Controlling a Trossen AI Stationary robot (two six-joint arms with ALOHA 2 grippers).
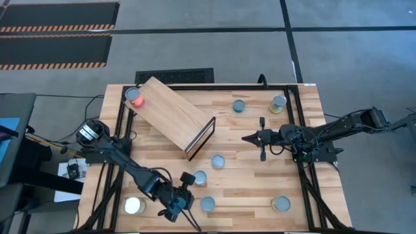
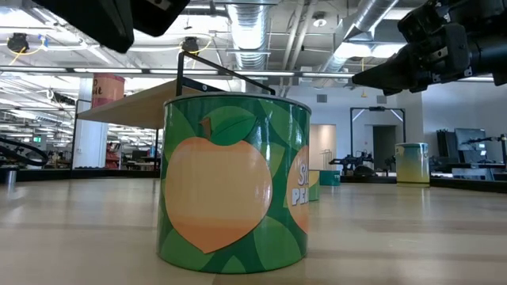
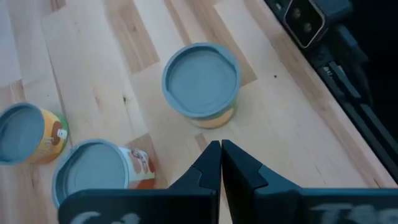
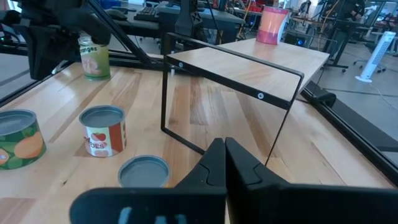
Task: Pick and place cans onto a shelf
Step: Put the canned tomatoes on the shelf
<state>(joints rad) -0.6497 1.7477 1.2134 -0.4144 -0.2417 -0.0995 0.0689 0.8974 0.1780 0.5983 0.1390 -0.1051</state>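
High view, read left to right: a white-lidded round tin (image 1: 132,205) stands at the near-left corner of the planked wooden tabletop (image 1: 247,140), just beside the left gripper (image 1: 186,178), which hangs low over the near edge with both dark fingers pressed together, holding nothing. Its wrist view shows those fingertips (image 3: 211,158) meeting just short of a blue-lidded tin with an orange side (image 3: 201,84); a yellow-sided tin (image 3: 30,134) and a red-and-white-sided tin (image 3: 99,171) stand near it. On the far-left part of the table lies the light plain-wood rectangular shelf (image 1: 170,112), set diagonally, its dark-edged end panel (image 1: 201,138) facing the table's middle. One red-orange tin (image 1: 134,97) stands on the shelf's far corner. Blue-lidded tins stand apart on the bare planks: one near the gripper (image 1: 199,177), one at the near edge (image 1: 207,204), one at centre (image 1: 218,161), one toward the far side (image 1: 238,106). Further right, two yellowish-sided tins occupy the far-right (image 1: 278,103) and near-right (image 1: 281,204) areas. The right gripper (image 1: 247,138) points toward the shelf from the right, well apart from it, fingers likewise closed on nothing. Low view: a green tin bearing a peach picture (image 2: 234,184) stands upright, closest to the camera.
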